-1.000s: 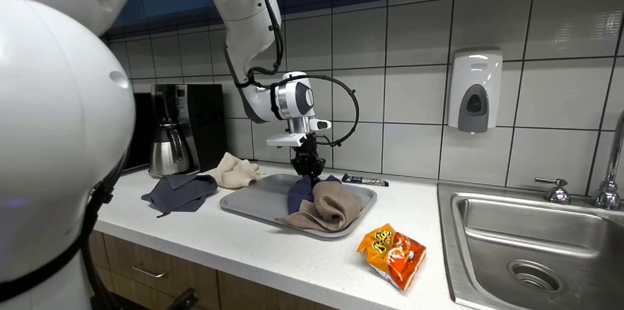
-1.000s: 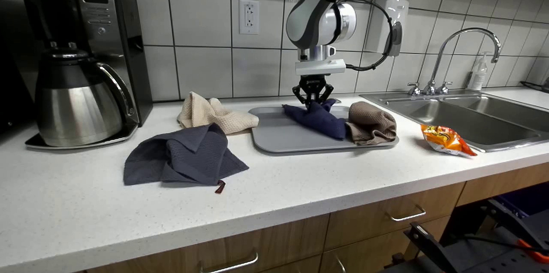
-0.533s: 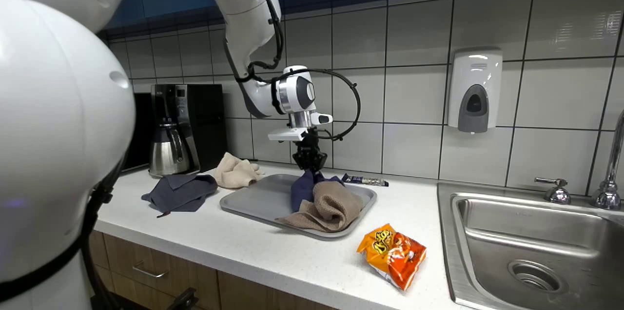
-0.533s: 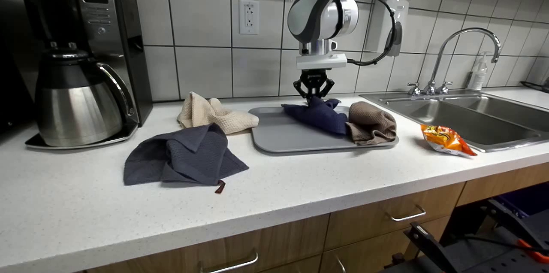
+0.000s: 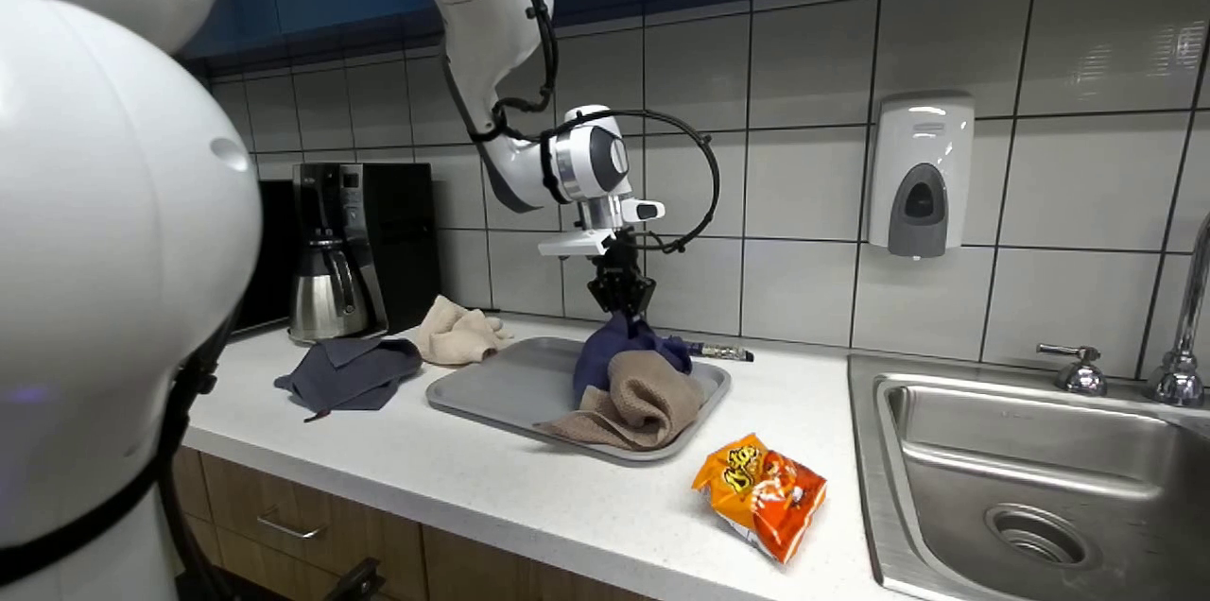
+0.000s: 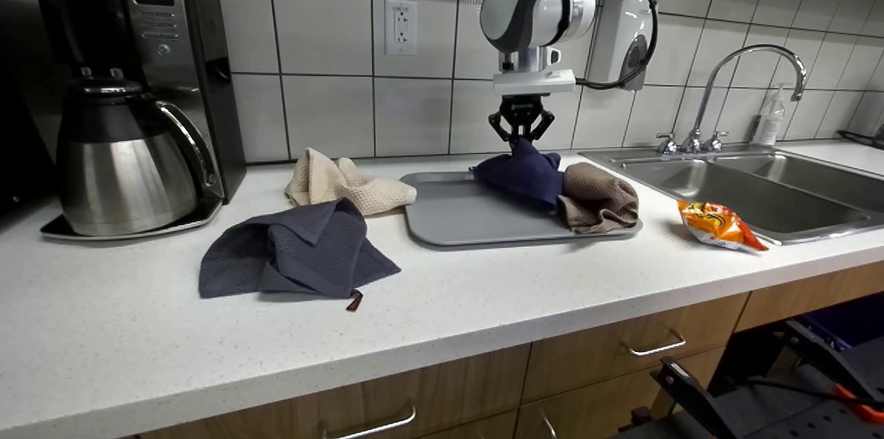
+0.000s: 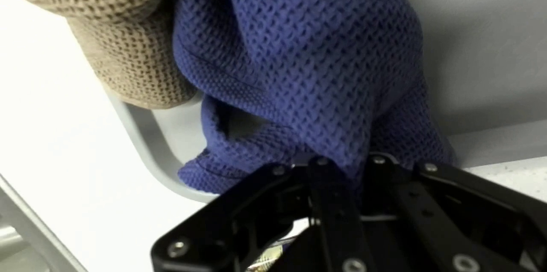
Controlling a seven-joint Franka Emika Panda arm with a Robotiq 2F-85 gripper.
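My gripper (image 5: pixel 624 310) is shut on the top of a bunched navy waffle cloth; it also shows in an exterior view (image 6: pixel 522 139). In the wrist view the gripper (image 7: pixel 350 167) pinches a peak of the navy cloth (image 7: pixel 316 58). The navy cloth shows in both exterior views (image 5: pixel 603 357) (image 6: pixel 521 175), drawn up to a peak, its lower part down at the grey tray (image 5: pixel 506 388) (image 6: pixel 463 218). A rolled brown cloth (image 5: pixel 652 398) (image 6: pixel 599 196) lies beside it at the tray's sink-side end, touching or nearly touching it; it also shows in the wrist view (image 7: pixel 132 54).
A beige cloth (image 6: pixel 345 185) and a dark grey cloth (image 6: pixel 297 252) lie between tray and coffee maker (image 6: pixel 124 170). A tube (image 5: pixel 726 352) lies behind the tray by the tiled wall. An orange snack bag (image 5: pixel 761 497) lies near the sink (image 5: pixel 868 459). A soap dispenser (image 5: pixel 922 171) hangs above.
My gripper has risen and shifted toward the sink side. The navy cloth's top is pulled up with it and now covers part of the tube in an exterior view. The other things have not moved.
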